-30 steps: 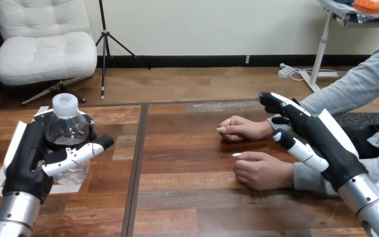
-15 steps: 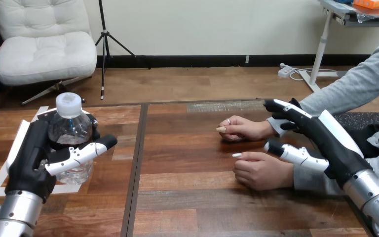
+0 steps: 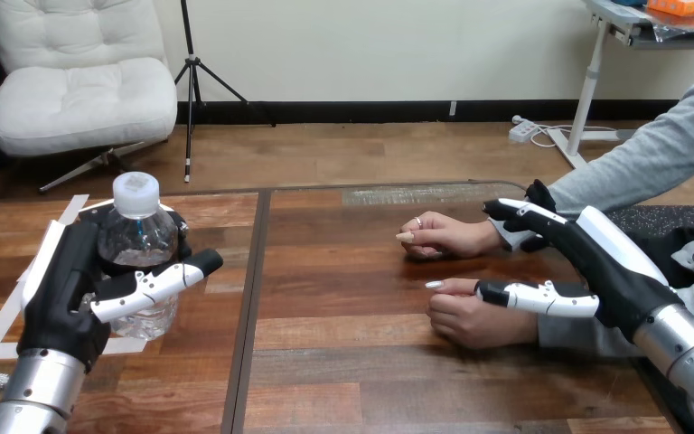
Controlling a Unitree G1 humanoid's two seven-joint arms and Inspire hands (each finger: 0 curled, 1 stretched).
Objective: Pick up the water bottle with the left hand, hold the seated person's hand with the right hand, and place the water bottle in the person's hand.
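A clear water bottle [image 3: 137, 242] with a white cap is held up over the table's left. My left hand [image 3: 61, 291] is shut on it, fingers curled round its far side and thumb lying across its front. The person's two hands rest as loose fists on the table at the right: the farther hand [image 3: 445, 237] and the nearer hand [image 3: 470, 318]. My right hand [image 3: 616, 269] is open beside them. Its thumb reaches out over the back of the nearer hand, and its fingers [image 3: 517, 210] point past the wrist of the farther hand. It curls round neither.
White tape strips [image 3: 11, 316] mark the table [image 3: 343, 371] under and left of the bottle. A dark seam [image 3: 253, 298] runs front to back between the bottle and the person's hands. The person's grey sleeves come in from the right edge.
My left hand has shifted right with the bottle in it. My right hand has dropped lower, and its thumb has swung down over the person's nearer hand.
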